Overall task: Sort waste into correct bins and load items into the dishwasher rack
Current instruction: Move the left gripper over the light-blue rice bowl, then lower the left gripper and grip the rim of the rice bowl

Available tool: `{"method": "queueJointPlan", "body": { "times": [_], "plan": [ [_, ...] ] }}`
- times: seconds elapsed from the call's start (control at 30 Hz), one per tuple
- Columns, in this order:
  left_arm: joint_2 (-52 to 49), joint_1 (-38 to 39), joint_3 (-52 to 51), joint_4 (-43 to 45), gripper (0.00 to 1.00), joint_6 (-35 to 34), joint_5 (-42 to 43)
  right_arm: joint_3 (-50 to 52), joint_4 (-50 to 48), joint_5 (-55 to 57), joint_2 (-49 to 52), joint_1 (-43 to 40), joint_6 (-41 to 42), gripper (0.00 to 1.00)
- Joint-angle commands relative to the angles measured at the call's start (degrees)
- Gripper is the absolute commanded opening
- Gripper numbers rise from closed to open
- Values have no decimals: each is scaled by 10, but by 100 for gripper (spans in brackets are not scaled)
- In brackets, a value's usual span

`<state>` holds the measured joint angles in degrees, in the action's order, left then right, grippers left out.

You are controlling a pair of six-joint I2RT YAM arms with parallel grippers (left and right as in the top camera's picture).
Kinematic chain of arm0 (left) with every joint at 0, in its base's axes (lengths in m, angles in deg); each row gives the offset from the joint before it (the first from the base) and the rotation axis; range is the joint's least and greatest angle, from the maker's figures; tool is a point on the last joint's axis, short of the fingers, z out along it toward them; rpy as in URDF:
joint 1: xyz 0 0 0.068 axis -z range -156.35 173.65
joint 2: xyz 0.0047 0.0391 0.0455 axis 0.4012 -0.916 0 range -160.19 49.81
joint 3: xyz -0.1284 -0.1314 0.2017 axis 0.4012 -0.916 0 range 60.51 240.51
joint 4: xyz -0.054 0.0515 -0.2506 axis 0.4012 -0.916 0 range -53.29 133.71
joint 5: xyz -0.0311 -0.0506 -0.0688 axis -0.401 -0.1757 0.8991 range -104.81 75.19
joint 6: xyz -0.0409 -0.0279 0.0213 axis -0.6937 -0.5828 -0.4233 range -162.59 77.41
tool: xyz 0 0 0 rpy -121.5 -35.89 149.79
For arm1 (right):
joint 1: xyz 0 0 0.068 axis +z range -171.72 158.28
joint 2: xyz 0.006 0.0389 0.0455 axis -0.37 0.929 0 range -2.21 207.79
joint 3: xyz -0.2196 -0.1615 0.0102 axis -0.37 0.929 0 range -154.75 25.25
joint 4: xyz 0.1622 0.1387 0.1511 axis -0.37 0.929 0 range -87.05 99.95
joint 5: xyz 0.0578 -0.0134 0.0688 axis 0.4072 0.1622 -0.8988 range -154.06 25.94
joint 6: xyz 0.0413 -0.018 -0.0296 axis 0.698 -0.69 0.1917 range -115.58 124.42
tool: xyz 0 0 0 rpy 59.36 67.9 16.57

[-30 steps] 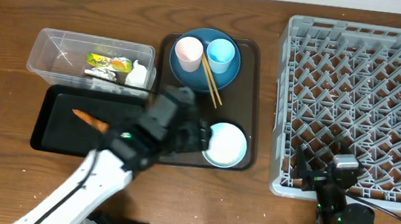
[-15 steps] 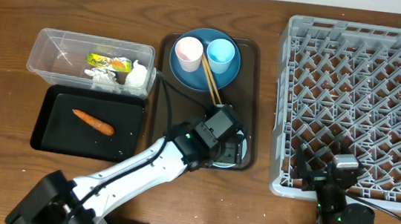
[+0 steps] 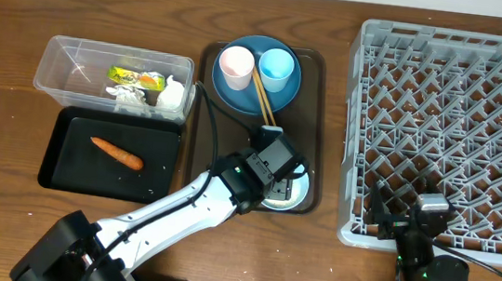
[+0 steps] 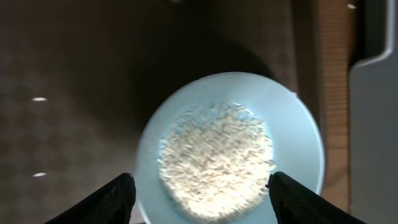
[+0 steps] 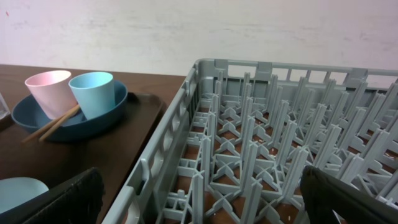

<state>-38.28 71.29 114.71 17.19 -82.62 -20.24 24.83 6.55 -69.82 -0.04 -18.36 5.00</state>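
My left gripper (image 3: 284,177) hangs open right over the white bowl (image 3: 300,189) at the front of the brown tray. In the left wrist view its fingertips (image 4: 124,186) stand either side of the rice in the bowl (image 4: 298,143). The carrot (image 3: 117,153) lies in the black tray (image 3: 61,172). The clear tub (image 3: 62,69) holds the foil wrapper (image 3: 136,78) and white paper (image 3: 172,95). The blue plate (image 3: 228,96) carries the pink cup (image 3: 236,64), blue cup (image 3: 277,66) and chopsticks (image 3: 265,100). My right gripper (image 3: 392,221) is open and empty at the grey rack's (image 3: 457,134) front left corner.
The brown serving tray (image 3: 221,156) sits between the bins and the rack. The right wrist view shows the rack's pegs (image 5: 249,162) close ahead, with the plate (image 5: 74,127) and both cups at the left. Bare wooden table lies along the front.
My left arm has swung right from over the black tray to above the white bowl, uncovering the carrot. The right arm has not moved.
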Motion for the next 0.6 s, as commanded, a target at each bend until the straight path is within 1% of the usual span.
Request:
{"method": "queueJointPlan", "body": {
  "times": [0.0,0.1,0.2,0.27,0.33,0.43,0.5,0.53,0.57],
  "plan": [
    [-1,-1,11,-21,71,10,-62,1,2,-1,-4,3,-6,99],
    [-6,-1,7,-33,71,10,-86,1,2,-1,-4,3,-6,99],
    [-9,-1,5,-26,71,8,-68,1,2,-1,-4,3,-6,99],
    [-8,-1,6,-15,70,10,-42,1,2,-1,-4,3,-6,99],
    [-2,-1,10,-8,66,10,-8,1,2,-1,-4,3,-6,99],
    [11,-1,13,6,66,11,53,1,2,-1,-4,3,-6,99],
    [15,-1,13,20,67,25,92,1,2,-1,-4,3,-6,99],
    [16,-1,13,24,76,32,108,1,2,-1,-4,3,-7,99],
    [16,-1,13,25,90,34,108,1,2,-1,-4,3,-6,99]
  ]
}}
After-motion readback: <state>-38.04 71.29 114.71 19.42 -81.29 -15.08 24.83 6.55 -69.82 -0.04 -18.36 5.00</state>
